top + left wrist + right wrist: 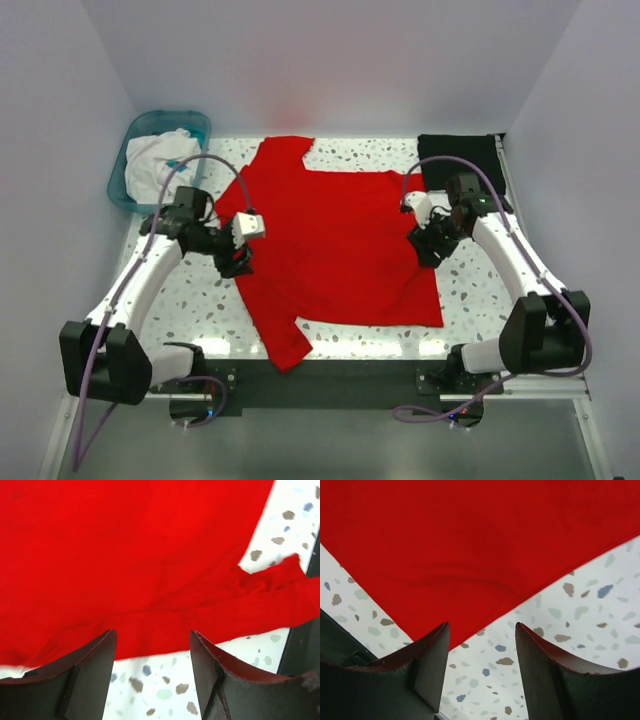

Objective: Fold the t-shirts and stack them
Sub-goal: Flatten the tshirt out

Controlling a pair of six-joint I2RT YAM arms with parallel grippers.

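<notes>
Left of the red t-shirt [330,240], off its far sleeve, the teal basin [128,150] holds a white cloth [160,165]; a wide swing of the arm on that side could knock it. The left tool [152,647] hangs at the red t-shirt's left edge, jaws apart and empty. Speckled tabletop [165,690] shows in the gap, with the cloth edge between the fingertips. Closing from here, it may nip bare tabletop or only a thin lip of cloth, which would likely slip free on the lift. The red t-shirt itself lies spread across the middle of the tabletop, one sleeve pointing far and one near. The near sleeve is bunched and reaches the dark strip at the near edge, so a fold made now would probably bury that wrinkle or pull the sleeve askew. At the red t-shirt's right edge the right tool [482,635] is likewise open and holds nothing, with a corner of the hem reaching only as far as one of its jaws. A grip there could catch just the tip, and if one side holds while the other misses, the fold comes out skewed. Beyond the red t-shirt's far right corner the black t-shirt [455,150] lies folded flat; a careless drag that way could ruck it out of shape
</notes>
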